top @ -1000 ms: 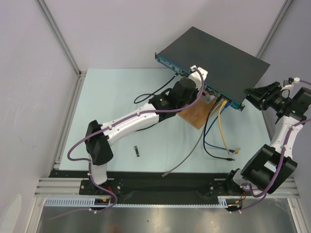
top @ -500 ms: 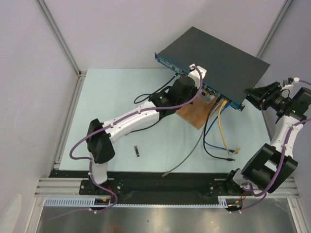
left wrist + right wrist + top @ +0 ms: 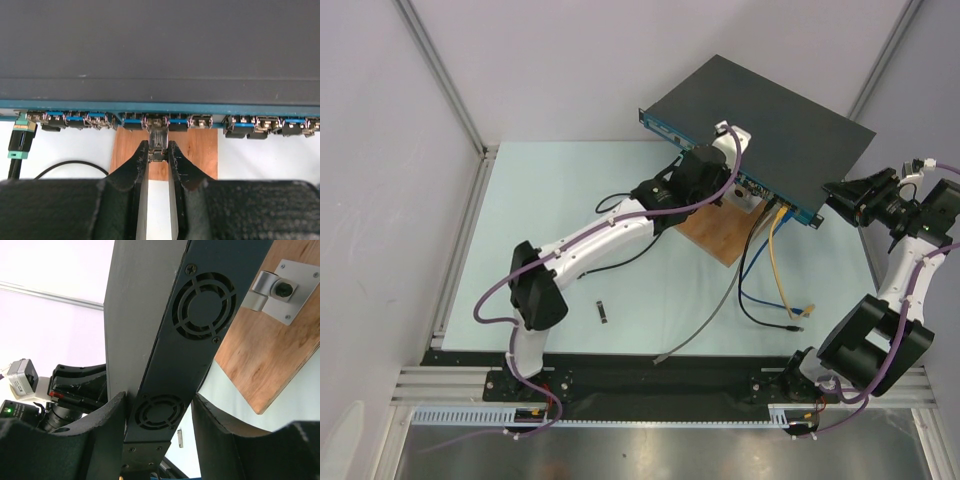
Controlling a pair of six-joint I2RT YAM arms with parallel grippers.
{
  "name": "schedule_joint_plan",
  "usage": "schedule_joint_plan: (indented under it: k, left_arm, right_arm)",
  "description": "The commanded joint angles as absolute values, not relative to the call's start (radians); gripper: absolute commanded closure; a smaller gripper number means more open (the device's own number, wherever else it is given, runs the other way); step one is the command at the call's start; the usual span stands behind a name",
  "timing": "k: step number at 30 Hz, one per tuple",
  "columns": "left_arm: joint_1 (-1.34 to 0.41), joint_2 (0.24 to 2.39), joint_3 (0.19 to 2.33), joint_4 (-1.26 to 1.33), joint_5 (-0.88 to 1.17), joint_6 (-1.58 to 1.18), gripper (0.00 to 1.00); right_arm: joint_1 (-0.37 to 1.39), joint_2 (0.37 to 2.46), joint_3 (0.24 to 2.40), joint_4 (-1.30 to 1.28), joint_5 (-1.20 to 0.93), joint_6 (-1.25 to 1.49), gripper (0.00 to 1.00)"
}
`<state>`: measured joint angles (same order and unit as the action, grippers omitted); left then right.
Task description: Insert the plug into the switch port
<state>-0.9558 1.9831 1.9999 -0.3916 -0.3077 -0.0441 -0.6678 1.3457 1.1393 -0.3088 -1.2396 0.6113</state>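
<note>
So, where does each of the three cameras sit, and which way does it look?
Top external: above and behind the arm bases, looking down at the table; left arm and right arm show.
Left wrist: on the left wrist, looking along the left gripper at the blue front of the switch; its fingers pinch the plug.
Right wrist: on the right wrist, looking at the switch's fan side; the right gripper straddles it.
Shared: both wrist views show switch and wooden board.

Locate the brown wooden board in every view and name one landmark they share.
Top external: brown wooden board centre-right, under the front edge of the large flat black metal switch.
Left wrist: lower centre, below the socket row, behind the left pincer gripping the small plug.
Right wrist: upper right, beside the switch's vented end.
Shared landmark: the switch.
</note>
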Motion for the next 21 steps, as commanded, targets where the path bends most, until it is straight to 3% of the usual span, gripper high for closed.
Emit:
schedule_joint_plan:
  k: [1,6,9,13,21]
  left_arm:
    - [-0.953,2.0,2.071,-0.272,-0.293,-0.032,1.0]
    - [-0.948,2.049,2.161,-0.274,-0.302,-0.028,0.97]
    - [-0.943,2.046,2.175,-0.287,-0.295,-0.012,0.89]
    - [-0.93,2.005,2.126,-0.325,-0.238,-0.018,0.69]
    - [-0.905,1.829,1.947,-0.345,-0.131,-0.014,0.53]
  right_arm:
    - [-0.614,1.37,1.149,-0.325,-1.212,0.511,1.0]
    - [-0.612,1.374,1.154,-0.328,-1.212,0.508,1.0]
    - [-0.612,1.376,1.157,-0.331,-1.212,0.506,1.0]
    - [-0.612,1.378,1.157,-0.331,-1.209,0.508,1.0]
    - [-0.614,1.379,1.164,-0.325,-1.221,0.505,1.0]
